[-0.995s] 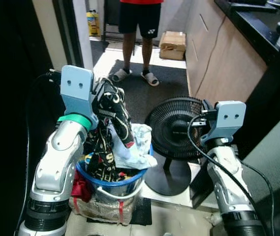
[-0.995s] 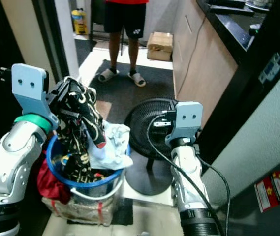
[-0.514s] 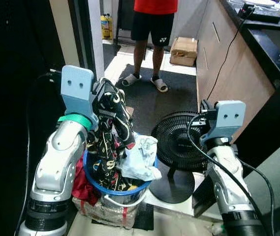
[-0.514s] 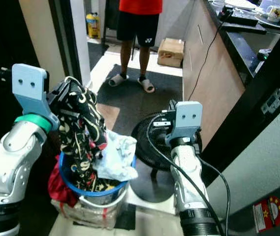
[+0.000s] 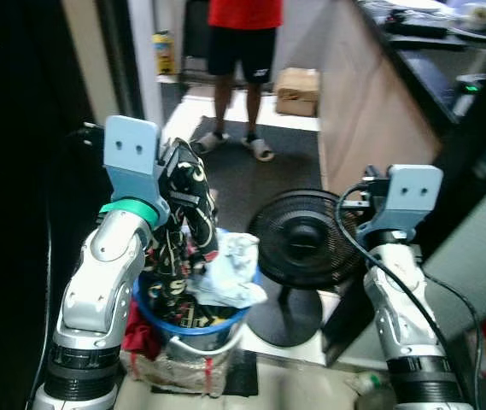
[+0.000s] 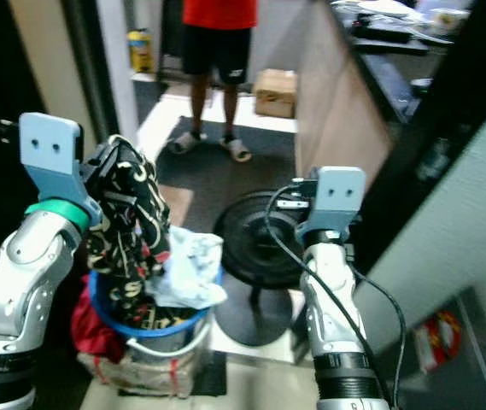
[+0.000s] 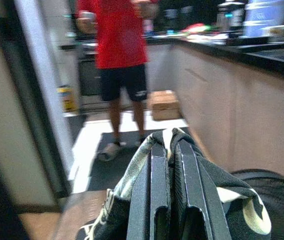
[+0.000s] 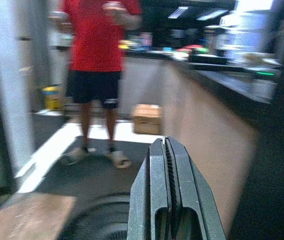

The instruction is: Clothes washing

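The left wrist view shows what the head views hide — the left gripper (image 7: 167, 200) pinching a fold of the black patterned garment (image 5: 184, 224), its two fingers pressed onto the cloth between them. From the head, that garment hangs from the raised left arm down into the blue basket (image 5: 193, 320), which stands on a plastic-wrapped package at near left with a pale blue cloth (image 5: 230, 275) spilling over its right rim and a red cloth (image 5: 143, 329) at its left side. The right gripper (image 8: 165, 200) is pressed together on nothing, held up above the black floor fan (image 5: 301, 237) just right of the basket. Farther off, a person (image 5: 243, 51) in a red shirt stands on a dark mat (image 5: 260, 175) — a cardboard box (image 5: 298, 90) lies beyond, against the wooden cabinets (image 5: 358, 111) lining the right. A dark wall closes the left.
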Controlling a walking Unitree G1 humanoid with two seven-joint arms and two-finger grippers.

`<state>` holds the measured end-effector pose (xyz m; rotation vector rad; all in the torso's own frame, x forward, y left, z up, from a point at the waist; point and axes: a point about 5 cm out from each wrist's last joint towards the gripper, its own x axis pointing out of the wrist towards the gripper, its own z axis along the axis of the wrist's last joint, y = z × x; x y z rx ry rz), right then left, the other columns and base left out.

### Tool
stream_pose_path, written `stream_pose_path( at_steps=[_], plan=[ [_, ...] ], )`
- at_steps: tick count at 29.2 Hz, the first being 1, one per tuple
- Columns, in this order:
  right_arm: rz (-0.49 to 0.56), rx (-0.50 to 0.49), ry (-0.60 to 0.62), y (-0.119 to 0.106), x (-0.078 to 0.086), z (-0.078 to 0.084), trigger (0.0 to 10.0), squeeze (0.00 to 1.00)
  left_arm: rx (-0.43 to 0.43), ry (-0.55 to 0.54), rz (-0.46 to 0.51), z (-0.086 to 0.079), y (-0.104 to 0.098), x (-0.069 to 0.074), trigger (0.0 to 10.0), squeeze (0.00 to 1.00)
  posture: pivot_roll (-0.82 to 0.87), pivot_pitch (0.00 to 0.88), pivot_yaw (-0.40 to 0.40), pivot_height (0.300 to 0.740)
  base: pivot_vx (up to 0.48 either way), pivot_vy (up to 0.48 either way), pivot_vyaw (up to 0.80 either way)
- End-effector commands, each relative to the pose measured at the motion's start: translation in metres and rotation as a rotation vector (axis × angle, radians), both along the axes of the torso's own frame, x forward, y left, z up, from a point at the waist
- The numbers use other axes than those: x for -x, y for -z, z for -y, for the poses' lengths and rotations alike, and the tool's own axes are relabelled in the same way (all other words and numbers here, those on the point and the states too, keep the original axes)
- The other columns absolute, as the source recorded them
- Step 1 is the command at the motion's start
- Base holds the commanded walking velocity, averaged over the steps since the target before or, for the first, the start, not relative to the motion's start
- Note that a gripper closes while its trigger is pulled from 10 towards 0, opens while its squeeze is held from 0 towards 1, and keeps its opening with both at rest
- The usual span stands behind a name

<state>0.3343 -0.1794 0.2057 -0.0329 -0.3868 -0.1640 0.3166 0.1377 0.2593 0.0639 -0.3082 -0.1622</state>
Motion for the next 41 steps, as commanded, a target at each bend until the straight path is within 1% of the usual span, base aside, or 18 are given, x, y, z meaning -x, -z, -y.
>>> stream_pose_path(
  at_steps=[1,4,12,21,24,30,41],
  plan=[
    [-0.025,-0.025,0.023,0.005,-0.001,0.005,10.0,0.00,0.001,0.023,0.052,0.004,-0.010,0.002,10.0,0.00,0.11,0.000,-0.004,0.740,0.000,0.000,-0.80],
    [-0.022,-0.049,0.038,0.002,-0.002,0.008,10.0,0.00,0.000,0.024,0.054,0.004,-0.010,0.002,10.0,0.00,0.11,0.000,-0.003,0.740,0.000,0.000,-0.80],
    [-0.023,-0.065,0.063,0.001,-0.003,0.011,10.0,0.00,-0.002,0.027,0.059,0.004,-0.012,0.001,10.0,0.00,0.11,0.000,0.000,0.740,0.000,0.000,-0.80],
    [-0.017,-0.079,0.068,0.001,-0.002,0.010,10.0,0.00,-0.003,0.030,0.067,0.004,-0.016,0.000,10.0,0.00,0.11,0.000,0.006,0.740,0.000,0.000,-0.80],
    [-0.012,-0.080,0.073,0.000,-0.001,0.010,10.0,0.00,0.003,0.019,0.061,-0.002,-0.017,-0.002,10.0,0.00,0.11,0.000,0.014,0.740,0.000,0.000,-0.80],
    [-0.012,-0.084,0.076,0.000,-0.001,0.010,10.0,0.00,0.016,0.011,0.055,-0.005,-0.018,-0.003,10.0,0.00,0.11,0.000,0.015,0.740,0.000,0.000,-0.80],
    [-0.007,-0.086,0.080,-0.001,-0.001,0.009,10.0,0.00,0.025,0.010,0.044,-0.006,-0.018,-0.003,10.0,0.00,0.12,0.000,0.017,0.740,0.000,0.000,-0.80]
  ],
)
